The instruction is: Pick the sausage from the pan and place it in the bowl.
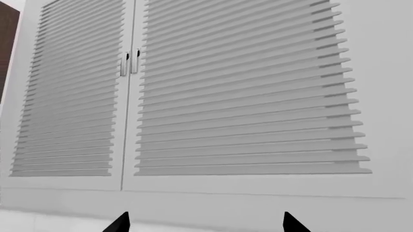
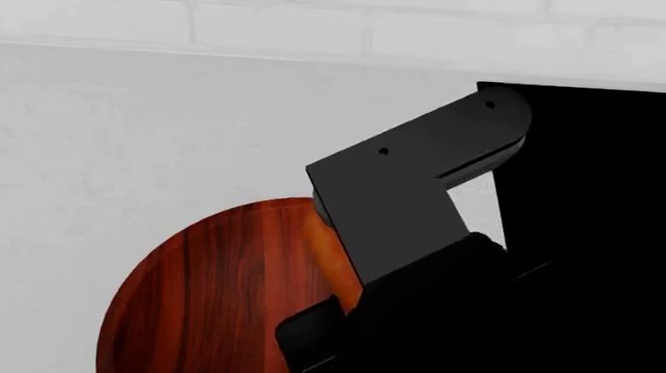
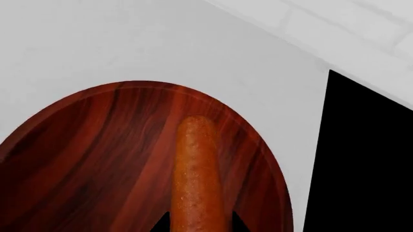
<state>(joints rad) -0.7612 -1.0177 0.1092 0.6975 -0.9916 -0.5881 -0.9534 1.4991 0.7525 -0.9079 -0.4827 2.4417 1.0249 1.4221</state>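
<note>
Right wrist view has the smooth orange-red sausage (image 3: pixel 195 179) pinched between the right gripper's (image 3: pixel 197 223) two dark fingertips, hanging over the big glossy reddish-brown wooden bowl (image 3: pixel 77 164). Can't tell if it touches the bowl's inside. Head view just shows the black right arm (image 2: pixel 425 183) covering part of that bowl. Left gripper (image 1: pixel 205 223) has its tips spread apart, nothing between them, facing white louvered cabinet doors (image 1: pixel 245 96).
</note>
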